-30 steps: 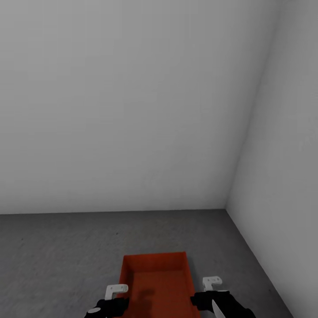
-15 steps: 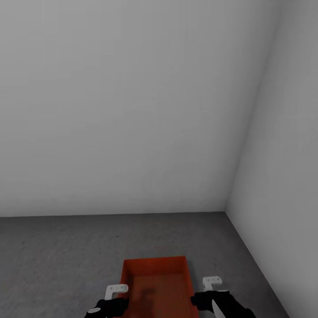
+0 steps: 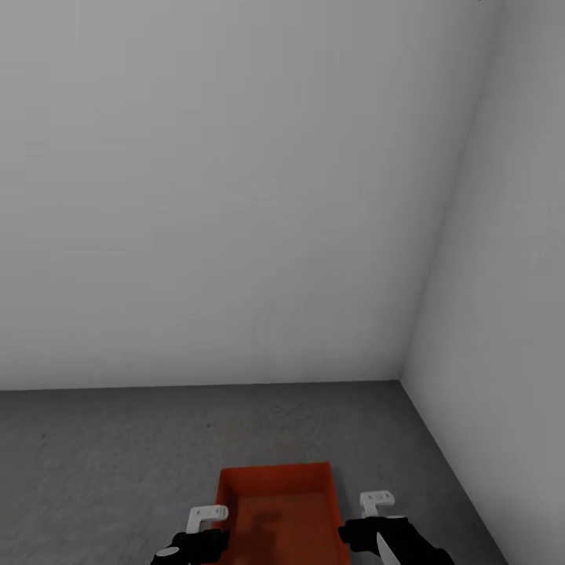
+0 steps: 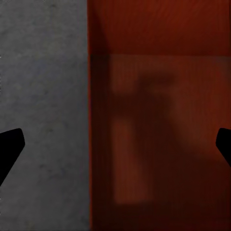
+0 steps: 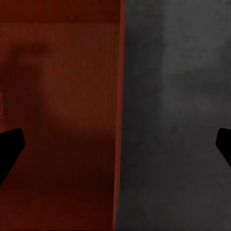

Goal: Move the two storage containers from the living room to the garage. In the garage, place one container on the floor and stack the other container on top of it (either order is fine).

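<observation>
Bin sitting on the garage floor, grippers spread over its side walls

Orange bin (image 3: 278, 514) is bottom centre of the head view, on the concrete floor (image 3: 102, 463). Left gripper (image 4: 115, 144) and right gripper (image 5: 115, 144) are both wide, each straddling a wall. If they rise unevenly or snag, I'd guess it tips or slides.

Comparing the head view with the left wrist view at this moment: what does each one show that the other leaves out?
Head view alone: two pale walls meeting in a corner, both grippers, left and right, flanking the bin's sides, and the bin's whole far end.
Left wrist view alone: a close look down one bin wall, a fingertip on each side of it, jaws open.
Both: the orange bin and grey concrete floor.
</observation>
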`<state>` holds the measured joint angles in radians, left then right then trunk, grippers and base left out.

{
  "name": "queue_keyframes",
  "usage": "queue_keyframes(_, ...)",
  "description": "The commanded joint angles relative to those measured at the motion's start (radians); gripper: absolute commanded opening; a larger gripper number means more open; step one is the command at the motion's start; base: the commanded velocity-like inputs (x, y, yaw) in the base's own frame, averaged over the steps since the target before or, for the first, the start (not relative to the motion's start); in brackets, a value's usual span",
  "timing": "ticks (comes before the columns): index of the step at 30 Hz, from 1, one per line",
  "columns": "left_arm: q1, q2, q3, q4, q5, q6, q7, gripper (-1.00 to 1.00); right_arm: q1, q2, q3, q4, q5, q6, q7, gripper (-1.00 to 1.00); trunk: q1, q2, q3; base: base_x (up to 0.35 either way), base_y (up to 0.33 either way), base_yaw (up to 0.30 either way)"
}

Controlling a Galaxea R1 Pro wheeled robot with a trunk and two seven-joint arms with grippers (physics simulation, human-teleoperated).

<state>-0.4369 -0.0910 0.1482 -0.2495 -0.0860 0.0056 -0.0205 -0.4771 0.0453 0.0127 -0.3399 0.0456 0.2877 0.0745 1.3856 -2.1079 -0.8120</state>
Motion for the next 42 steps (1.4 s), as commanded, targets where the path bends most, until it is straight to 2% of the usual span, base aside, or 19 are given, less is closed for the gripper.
queue_keyframes(1, 0.0, -0.001, 0.008, -0.001, -0.009, 0.001, -0.001, 1.0, 0.0, 0.0, 0.001, -0.002, 0.005, 0.006, 0.003, 1.0, -0.004, 0.007, 0.002, 0.0, 0.0, 0.0)
queue_keyframes(19, 0.0, -0.002, 0.01, 0.0, -0.009, 0.001, 0.001, 1.0, 0.0, 0.0, 0.001, -0.001, 0.006, 0.004, 0.001, 1.0, -0.073, 0.133, 0.059, 0.0, 0.0, 0.0)
queue_keyframes(33, 0.0, -0.001, 0.01, -0.002, -0.007, -0.012, 0.0, 1.0, 0.0, -0.001, 0.001, 0.001, 0.007, 0.004, 0.001, 1.0, -0.073, 0.133, 0.059, -0.007, 0.0, 0.0)
queue_keyframes(42, 0.0, -0.001, 0.01, -0.002, -0.007, -0.015, 0.002, 1.0, 0.0, 0.005, 0.004, 0.001, 0.005, 0.006, 0.002, 1.0, -0.073, 0.133, 0.059, -0.249, 0.0, -0.001)
